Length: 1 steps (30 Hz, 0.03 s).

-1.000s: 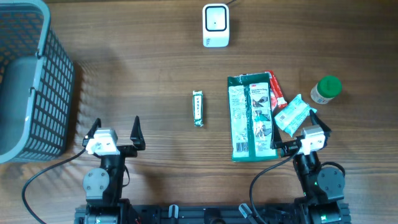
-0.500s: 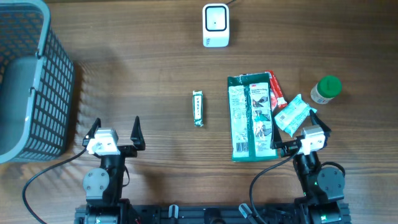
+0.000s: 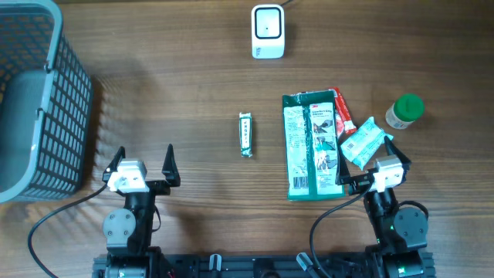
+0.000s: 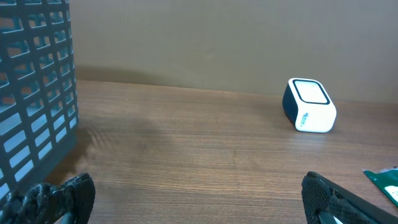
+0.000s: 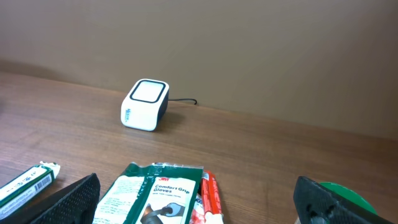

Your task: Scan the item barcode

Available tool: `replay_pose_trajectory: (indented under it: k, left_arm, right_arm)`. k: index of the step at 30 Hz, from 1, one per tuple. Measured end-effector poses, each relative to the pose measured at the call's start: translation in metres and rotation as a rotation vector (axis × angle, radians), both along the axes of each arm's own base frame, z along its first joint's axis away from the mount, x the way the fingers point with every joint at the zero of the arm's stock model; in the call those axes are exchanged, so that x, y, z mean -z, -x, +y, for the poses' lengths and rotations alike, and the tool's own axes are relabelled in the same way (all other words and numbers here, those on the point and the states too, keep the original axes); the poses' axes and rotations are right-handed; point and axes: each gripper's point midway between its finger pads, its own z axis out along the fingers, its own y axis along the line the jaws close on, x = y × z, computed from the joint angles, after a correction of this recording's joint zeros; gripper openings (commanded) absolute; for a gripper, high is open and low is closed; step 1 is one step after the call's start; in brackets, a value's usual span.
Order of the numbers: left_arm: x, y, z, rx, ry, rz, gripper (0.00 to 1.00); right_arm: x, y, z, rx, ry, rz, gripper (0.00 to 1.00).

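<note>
The white barcode scanner (image 3: 268, 31) stands at the far middle of the table, also seen in the left wrist view (image 4: 309, 106) and the right wrist view (image 5: 144, 104). Items lie on the wood: a green gloves pack (image 3: 312, 145), a red packet (image 3: 342, 116), a small white-and-blue packet (image 3: 363, 143), a green-capped bottle (image 3: 404, 111) and a thin stick pack (image 3: 245, 134). My left gripper (image 3: 144, 156) stands open at the near left over bare wood. My right gripper (image 3: 373, 168) is open at the near right, just short of the gloves pack (image 5: 155, 193), holding nothing.
A grey mesh basket (image 3: 35, 100) fills the far left corner, and its wall (image 4: 34, 93) rises close to my left gripper's left side. The scanner's cable runs off the far edge. Bare wood lies between the stick pack and the basket.
</note>
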Motion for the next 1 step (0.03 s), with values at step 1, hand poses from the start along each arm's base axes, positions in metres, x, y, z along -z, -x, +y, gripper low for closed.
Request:
replay_pose_trajectory:
  k: [1]
  left_arm:
    - [0.0, 0.0, -0.0001, 0.0, 0.0, 0.0, 1.0]
  right_arm:
    - [0.0, 0.0, 0.0, 0.0, 0.0, 0.0, 1.0]
